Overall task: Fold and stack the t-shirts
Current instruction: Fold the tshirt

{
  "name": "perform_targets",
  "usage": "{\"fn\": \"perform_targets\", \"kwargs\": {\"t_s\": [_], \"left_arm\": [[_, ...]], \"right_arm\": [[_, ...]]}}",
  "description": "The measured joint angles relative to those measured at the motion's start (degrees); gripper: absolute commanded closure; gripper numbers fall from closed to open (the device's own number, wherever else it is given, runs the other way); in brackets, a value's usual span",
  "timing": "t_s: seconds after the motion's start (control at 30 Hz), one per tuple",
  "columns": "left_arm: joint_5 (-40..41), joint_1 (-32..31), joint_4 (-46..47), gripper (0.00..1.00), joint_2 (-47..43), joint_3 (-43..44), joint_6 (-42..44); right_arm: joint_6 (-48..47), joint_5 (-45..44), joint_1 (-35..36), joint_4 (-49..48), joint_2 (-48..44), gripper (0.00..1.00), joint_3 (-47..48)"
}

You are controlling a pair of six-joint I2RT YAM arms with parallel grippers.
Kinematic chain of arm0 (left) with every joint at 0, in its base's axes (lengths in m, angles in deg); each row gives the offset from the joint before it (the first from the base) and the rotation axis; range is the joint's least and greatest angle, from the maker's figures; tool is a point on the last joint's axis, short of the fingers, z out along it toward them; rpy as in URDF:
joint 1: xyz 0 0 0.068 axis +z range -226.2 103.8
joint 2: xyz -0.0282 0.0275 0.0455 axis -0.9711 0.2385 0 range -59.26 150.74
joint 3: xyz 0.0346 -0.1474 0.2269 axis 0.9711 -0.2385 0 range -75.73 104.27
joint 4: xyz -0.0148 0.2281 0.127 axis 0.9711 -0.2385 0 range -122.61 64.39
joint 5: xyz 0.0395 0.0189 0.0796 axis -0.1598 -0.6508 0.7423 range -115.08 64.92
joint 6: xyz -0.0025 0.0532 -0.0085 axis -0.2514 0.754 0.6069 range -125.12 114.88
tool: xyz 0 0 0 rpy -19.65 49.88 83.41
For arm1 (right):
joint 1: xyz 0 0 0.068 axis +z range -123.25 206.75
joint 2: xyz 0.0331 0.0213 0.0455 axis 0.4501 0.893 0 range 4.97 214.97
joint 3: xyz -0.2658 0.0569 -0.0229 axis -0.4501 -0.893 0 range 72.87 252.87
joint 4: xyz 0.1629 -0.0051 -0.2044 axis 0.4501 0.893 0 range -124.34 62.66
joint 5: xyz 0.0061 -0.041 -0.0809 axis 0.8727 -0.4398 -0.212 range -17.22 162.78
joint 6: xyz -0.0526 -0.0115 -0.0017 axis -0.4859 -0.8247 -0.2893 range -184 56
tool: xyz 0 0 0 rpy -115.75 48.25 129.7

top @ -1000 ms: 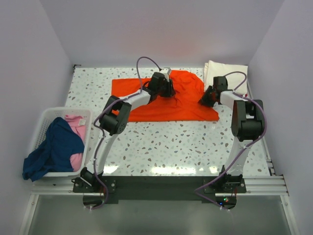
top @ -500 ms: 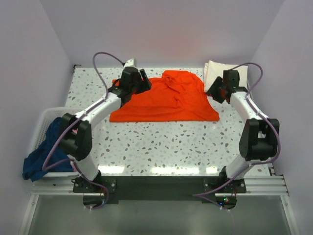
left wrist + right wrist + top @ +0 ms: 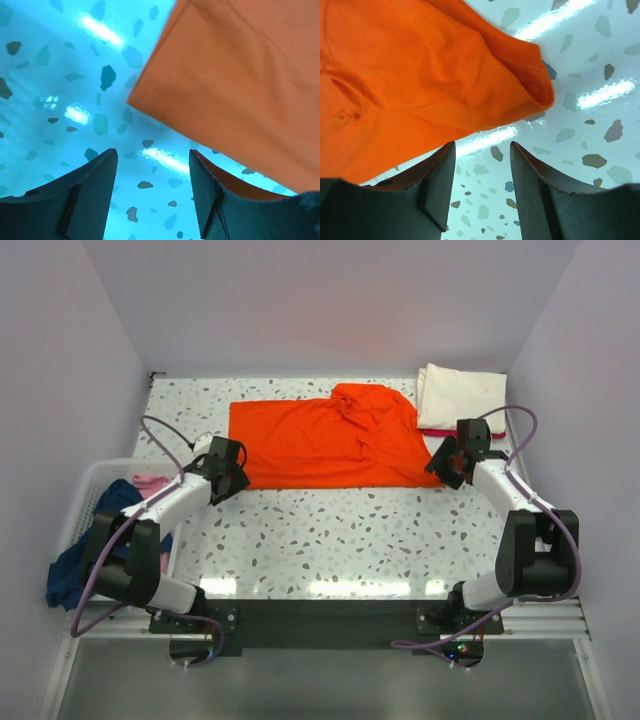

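Orange shirt [image 3: 320,445] lies mostly flat on the bench [image 3: 350,540], mid-bench toward the far edge. It is bunched and wrinkled at its far-right part; the near hem runs straight.

Left gripper [image 3: 235,475] sits low at the shirt's near-left corner. In the left wrist view its jaws are spread [image 3: 152,170] with only bare bench between them. The shirt corner [image 3: 150,95] is just beyond the gap, and the cloth edge runs behind the right-hand finger [image 3: 225,200]. Can't tell if that finger touches the cloth.

Right gripper [image 3: 440,465] is at the shirt's near-right corner. Its jaws are also spread [image 3: 482,165] and gripping nothing. The folded-over corner [image 3: 535,85] lies just past the fingertips.

Cream shirt [image 3: 460,395] is folded at the far-right corner, apart from the orange one. A red strip [image 3: 437,431] shows under its near edge.

Basket [image 3: 95,475] is at the left edge. Navy shirt [image 3: 70,575] spills over its near rim, and a pink one [image 3: 150,485] is inside.
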Motion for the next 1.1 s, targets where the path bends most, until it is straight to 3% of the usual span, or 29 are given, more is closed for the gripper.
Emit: {"fn": "perform_targets", "kwargs": {"t_s": [0.27,0.73,0.93,1.1], "left_arm": [[1.22,4.24,2.14,0.39,0.39,-0.44,-1.44],[1.09,4.42,4.22,0.47,7.30,0.07,-4.22],[1.57,4.42,5.20,0.58,8.26,1.07,-5.33],[2.27,4.42,5.92,0.72,9.03,1.84,-5.38]], "right_arm": [[0.00,0.20,-2.91,-0.55,0.20,0.49,-1.27],[0.07,0.35,-4.20,-1.79,1.22,0.48,-2.54],[0.33,0.37,-4.22,-2.60,2.19,0.41,-3.50],[0.66,0.20,-4.50,-3.17,2.27,0.41,-4.26]]}}
